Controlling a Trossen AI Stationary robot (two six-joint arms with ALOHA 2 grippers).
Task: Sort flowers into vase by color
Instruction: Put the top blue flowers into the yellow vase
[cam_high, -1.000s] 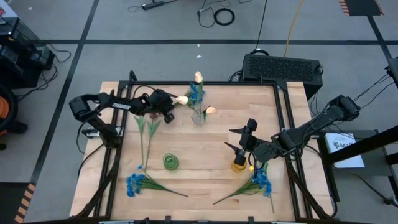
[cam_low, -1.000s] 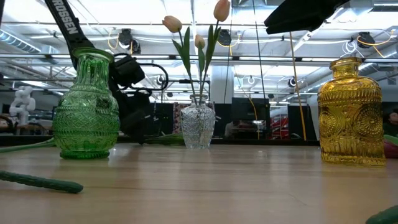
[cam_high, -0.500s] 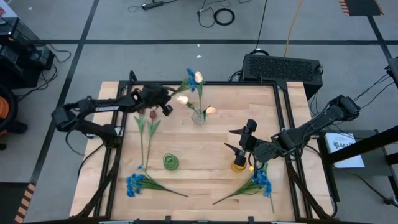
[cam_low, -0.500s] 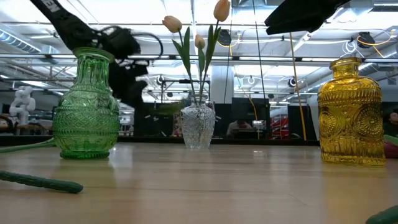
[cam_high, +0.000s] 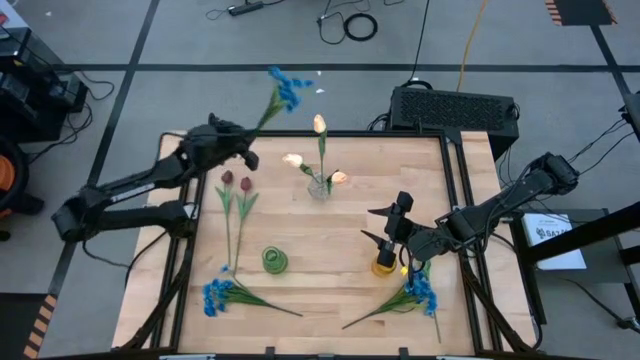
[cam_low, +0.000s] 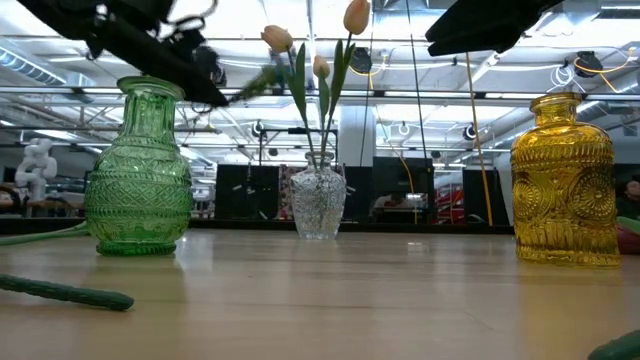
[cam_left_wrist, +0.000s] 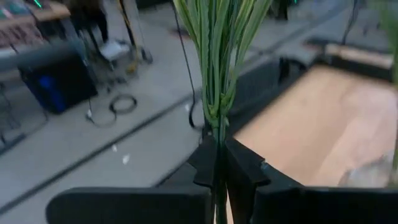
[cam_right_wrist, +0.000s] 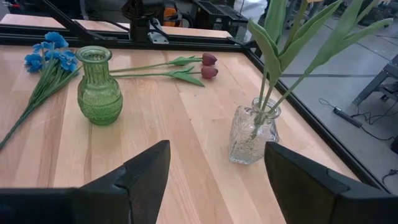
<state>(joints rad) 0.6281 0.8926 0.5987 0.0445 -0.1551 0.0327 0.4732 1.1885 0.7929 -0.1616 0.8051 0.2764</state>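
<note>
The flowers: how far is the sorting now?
Done: three cream tulips stand in the clear vase. In hand: the left hand holds a blue flower raised above the table's far edge. Left: two red tulips and two blue bunches lie on the table; the green vase looks empty.

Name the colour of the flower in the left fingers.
Blue, clearest in the high view.

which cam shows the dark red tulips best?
Right wrist view: both dark red tulips lie on the table beyond the green vase, blooms and stems clear. High view shows them small. Low and left wrist views don't show them.
</note>
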